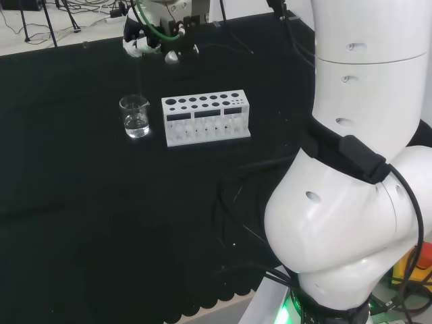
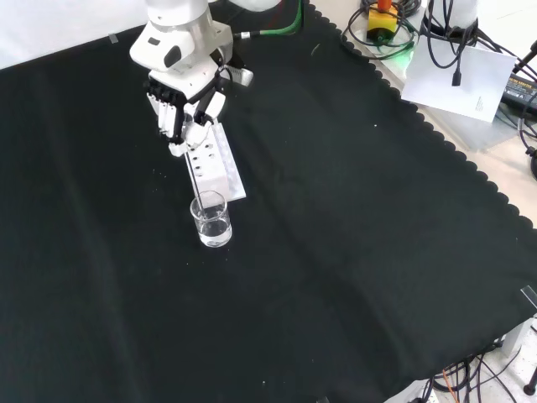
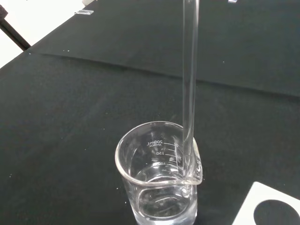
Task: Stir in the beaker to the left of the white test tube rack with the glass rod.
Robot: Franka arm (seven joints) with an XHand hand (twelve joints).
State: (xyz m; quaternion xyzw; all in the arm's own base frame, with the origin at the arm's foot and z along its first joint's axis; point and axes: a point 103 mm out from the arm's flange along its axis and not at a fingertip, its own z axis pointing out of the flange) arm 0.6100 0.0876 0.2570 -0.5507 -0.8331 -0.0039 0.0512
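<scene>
A clear glass beaker [image 1: 135, 116] [image 2: 211, 220] [image 3: 159, 178] with a little clear liquid stands just left of the white test tube rack [image 1: 206, 118] in the head view. In the front view the rack [image 2: 220, 168] lies right behind it. My hand [image 1: 152, 39] [image 2: 185, 109] hovers above the beaker, fingers curled round the top of a thin glass rod [image 2: 195, 180] [image 3: 189, 70]. The rod hangs nearly upright. Its lower end dips inside the beaker close to the rim; I cannot tell whether it reaches the liquid.
The arm's white links [image 1: 351, 169] stand large at the head view's right. Black cloth spreads wide around the beaker. Beyond the scalloped bench edge lie cables, a sheet of paper [image 2: 461, 80] and a yellow box with a red button [image 2: 382, 18].
</scene>
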